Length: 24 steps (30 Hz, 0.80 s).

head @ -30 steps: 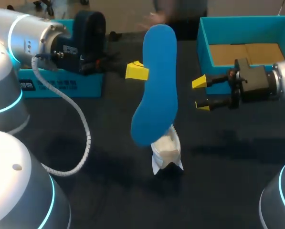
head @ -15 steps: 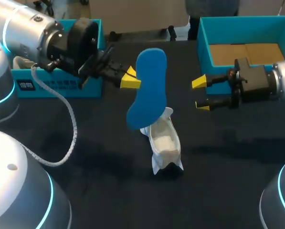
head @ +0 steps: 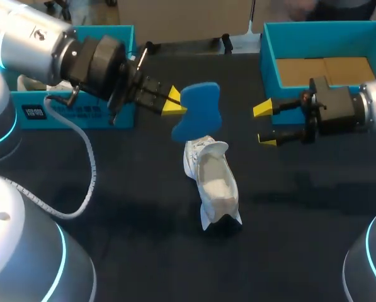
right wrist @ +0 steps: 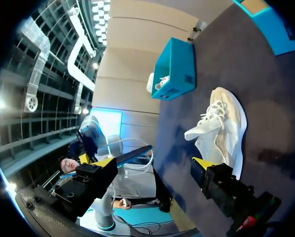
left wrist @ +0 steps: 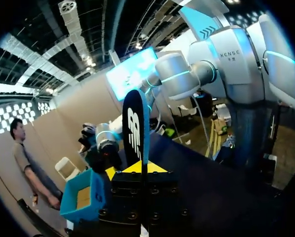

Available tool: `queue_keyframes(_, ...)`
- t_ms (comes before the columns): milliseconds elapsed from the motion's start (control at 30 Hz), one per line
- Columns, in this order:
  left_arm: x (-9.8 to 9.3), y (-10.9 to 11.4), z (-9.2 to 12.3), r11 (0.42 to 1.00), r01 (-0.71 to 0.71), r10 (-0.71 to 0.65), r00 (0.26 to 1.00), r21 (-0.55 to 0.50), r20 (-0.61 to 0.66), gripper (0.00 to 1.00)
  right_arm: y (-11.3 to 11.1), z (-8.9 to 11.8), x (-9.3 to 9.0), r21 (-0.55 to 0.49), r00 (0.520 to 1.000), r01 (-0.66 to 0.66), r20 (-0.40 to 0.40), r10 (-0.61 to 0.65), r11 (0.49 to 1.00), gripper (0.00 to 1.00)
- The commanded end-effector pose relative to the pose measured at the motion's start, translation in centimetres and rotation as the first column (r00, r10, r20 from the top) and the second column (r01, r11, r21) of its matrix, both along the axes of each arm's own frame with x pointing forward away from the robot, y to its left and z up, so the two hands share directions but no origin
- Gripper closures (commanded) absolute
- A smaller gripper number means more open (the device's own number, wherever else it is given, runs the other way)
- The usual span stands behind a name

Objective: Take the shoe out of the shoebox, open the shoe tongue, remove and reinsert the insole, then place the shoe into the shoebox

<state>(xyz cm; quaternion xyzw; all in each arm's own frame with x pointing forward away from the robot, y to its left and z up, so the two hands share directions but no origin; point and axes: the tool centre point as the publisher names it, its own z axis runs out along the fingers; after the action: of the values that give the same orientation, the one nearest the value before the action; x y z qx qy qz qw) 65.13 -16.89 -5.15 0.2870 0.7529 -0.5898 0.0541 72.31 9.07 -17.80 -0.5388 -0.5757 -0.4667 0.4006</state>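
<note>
A white shoe [head: 214, 182] lies on the black table, toe away from me, tongue pulled up at its far end. My left gripper [head: 173, 100] is shut on the edge of a blue insole [head: 197, 112], which hangs just above the shoe's far end. In the left wrist view the insole [left wrist: 135, 126] stands edge-on between the yellow tips of that gripper [left wrist: 137, 168]. My right gripper [head: 263, 124] stands open to the right of the shoe, nothing between its fingers. From the right wrist, the shoe [right wrist: 220, 129] lies ahead of the open gripper [right wrist: 152, 163].
The teal shoebox [head: 268, 56] with its brown cardboard floor stands at the back right, behind my right gripper. A second teal box [head: 80, 113] sits at the back left under my left arm; in the right wrist view that box [right wrist: 174, 69] holds a white shoe.
My left arm has swung the insole down from a high, flatter pose to a lower, more upright one at the shoe's far end. My right arm has kept still.
</note>
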Motion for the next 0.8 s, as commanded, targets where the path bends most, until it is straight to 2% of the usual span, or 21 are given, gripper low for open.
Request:
queue_keyframes(33,-1.2,0.5,0.0,0.999,-0.044,0.047,0.993,-0.031,0.108,1.0,0.2,0.0,0.0,-0.002,1.0,0.002,-0.001,-0.002,1.0,0.0)
queue_keyframes(533,-1.1,0.5,0.0,0.999,-0.037,0.041,0.993,-0.033,0.111,1.0,0.2,0.0,0.0,-0.002,1.0,0.002,-0.001,-0.002,1.0,0.0)
queue_keyframes(667,-0.1,0.9,-0.4,0.999,0.037,-0.031,0.953,-0.015,0.301,1.0,0.2,0.0,0.0,-0.002,1.0,0.002,-0.001,-0.002,1.0,0.0)
queue_keyframes(800,0.7,1.2,-0.5,0.996,0.087,-0.08,0.927,-0.003,0.365,1.0,0.2,0.0,0.0,-0.002,1.0,0.002,-0.001,-0.002,1.0,0.0)
